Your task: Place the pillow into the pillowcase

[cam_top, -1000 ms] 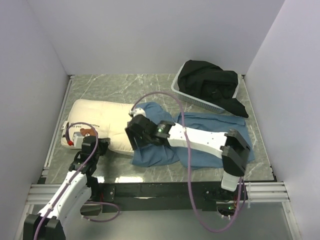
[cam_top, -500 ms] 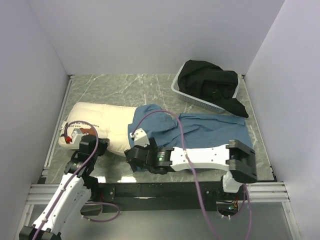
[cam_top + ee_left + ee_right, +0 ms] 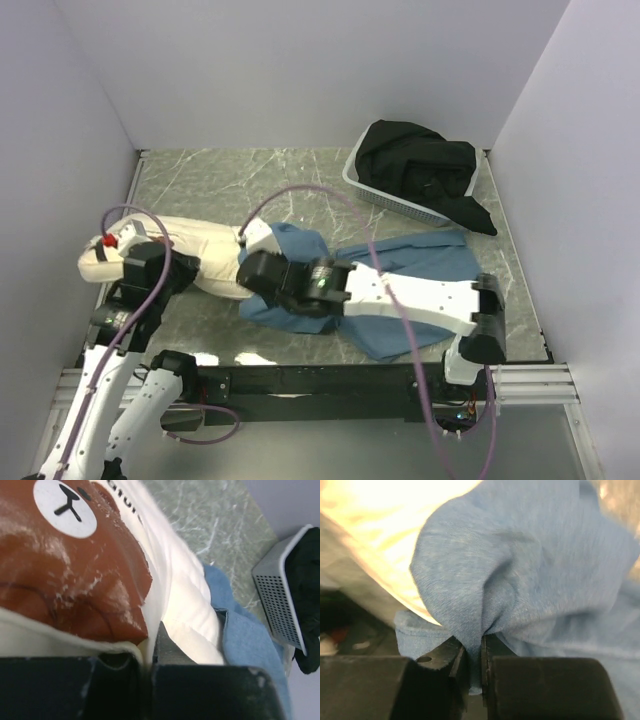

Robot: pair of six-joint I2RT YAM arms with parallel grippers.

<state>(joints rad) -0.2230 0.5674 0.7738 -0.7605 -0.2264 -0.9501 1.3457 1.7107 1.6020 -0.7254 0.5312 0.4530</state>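
step in hand, judged from the layout: drawing the mouth of the pillowcase [image 3: 420, 268] over the right end of the pillow [image 3: 205, 252]. pillow: held up lengthwise at left centre of the top view off the marble table [image 3: 250, 175], left end near the left wall, right end tucked under the blue fabric; depth of insertion not determinable, hidden by the right arm. pillowcase: spread from centre to lower right of the top view, wrinkled, mostly flat and unfilled. left gripper [image 3: 148, 268]: clamped shut on a pinch of pillow cover toward the left end, just below the brown bear print [image 3: 75, 580] in the left wrist view, cover pressed between both fingers [image 3: 50, 690]. right gripper [image 3: 262, 272]: closed on a gathered fold of pillowcase at its left edge, right against the pillow, cream surface showing at upper left of the right wrist view. next move, as a judgement: anchor the pillow end with the left gripper and pull the pinched case edge toward the left of the frame along the pillow. check for grip on one layer only; with both layers pinched, mouth shut and no entry possible. watch for bunching of soft fabric at the pillow corner. wire basket [image 3: 372, 192] of black cloth [image 3: 420, 165] at upper right: well apart, not involved.
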